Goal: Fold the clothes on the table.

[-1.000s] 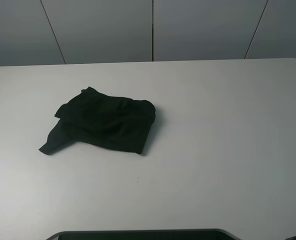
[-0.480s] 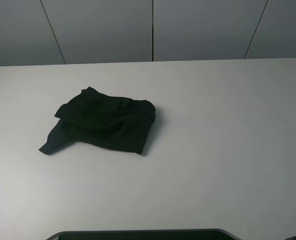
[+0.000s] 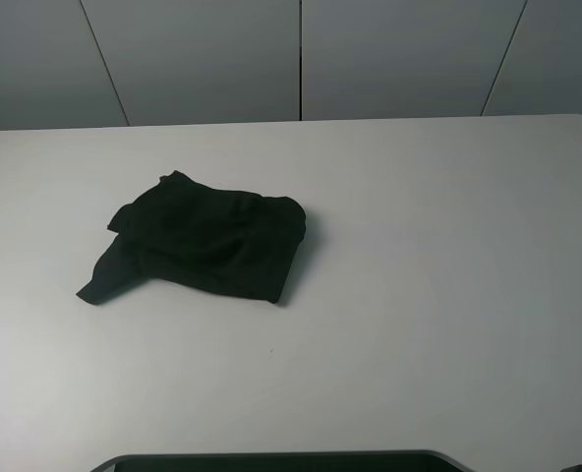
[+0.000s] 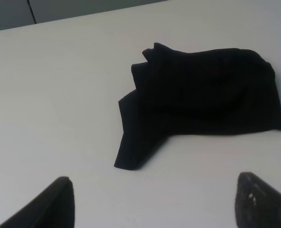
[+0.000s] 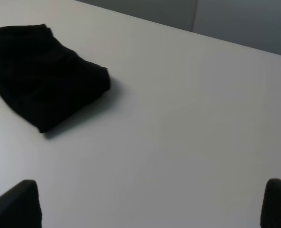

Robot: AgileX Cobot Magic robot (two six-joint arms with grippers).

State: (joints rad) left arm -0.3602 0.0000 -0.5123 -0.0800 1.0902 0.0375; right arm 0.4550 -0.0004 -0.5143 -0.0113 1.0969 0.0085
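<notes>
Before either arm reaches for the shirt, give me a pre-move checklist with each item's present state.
1. T-shirt wholly on the table: ok.
2. Shirt spread flat for folding: not ok, it lies crumpled in a heap.
3. Left gripper open and empty: ok.
4. Right gripper open and empty: ok.
5. Both grippers apart from the cloth: ok.
6. Collar and print side located: cannot tell, only black fabric shows.

A grey panelled wall spans the background at 12 o'clock. Thin dark seams divide it into large flat panels: one vertical seam near the centre, with slanted seams at 10 and 2 o'clock. A dark curved edge shows at 6 o'clock; its identity cannot be determined.
</notes>
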